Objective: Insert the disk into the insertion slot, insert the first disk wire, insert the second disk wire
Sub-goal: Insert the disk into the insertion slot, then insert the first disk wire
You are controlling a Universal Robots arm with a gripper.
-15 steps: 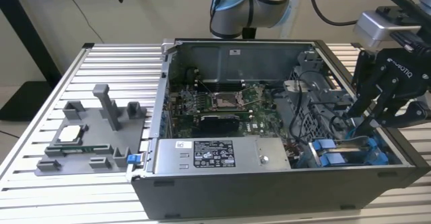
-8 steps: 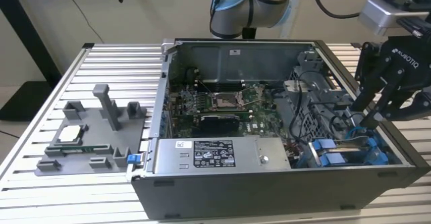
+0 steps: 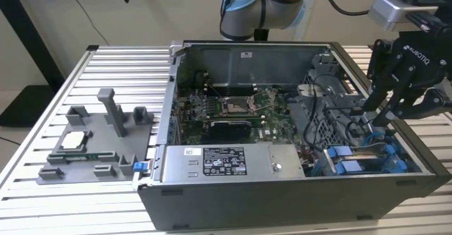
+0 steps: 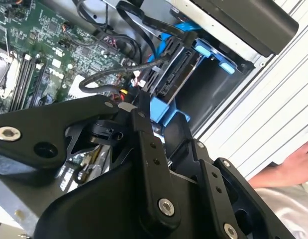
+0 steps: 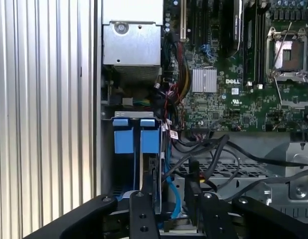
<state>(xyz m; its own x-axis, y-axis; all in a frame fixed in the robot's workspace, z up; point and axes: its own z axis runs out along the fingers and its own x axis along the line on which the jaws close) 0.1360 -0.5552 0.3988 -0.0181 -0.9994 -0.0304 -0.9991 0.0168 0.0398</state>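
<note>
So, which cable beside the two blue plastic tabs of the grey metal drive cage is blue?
The thin bright blue cable curving next to the blue plastic tabs in the first wrist view; the thicker cables beside it are black.

One computer case [image 3: 282, 206], one motherboard [image 3: 272, 119], one power-supply box [image 3: 226, 163], one grey fixture [image 3: 88, 161], one tool [image 3: 382, 116], two blue tabs [image 5: 122, 137]

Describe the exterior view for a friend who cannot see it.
An open desktop computer case lies on a slatted metal table, its motherboard showing. A robot arm's black gripper hangs over the blue-tabbed drive cage at the exterior view's right. A grey parts holder sits at the exterior view's left.
</note>
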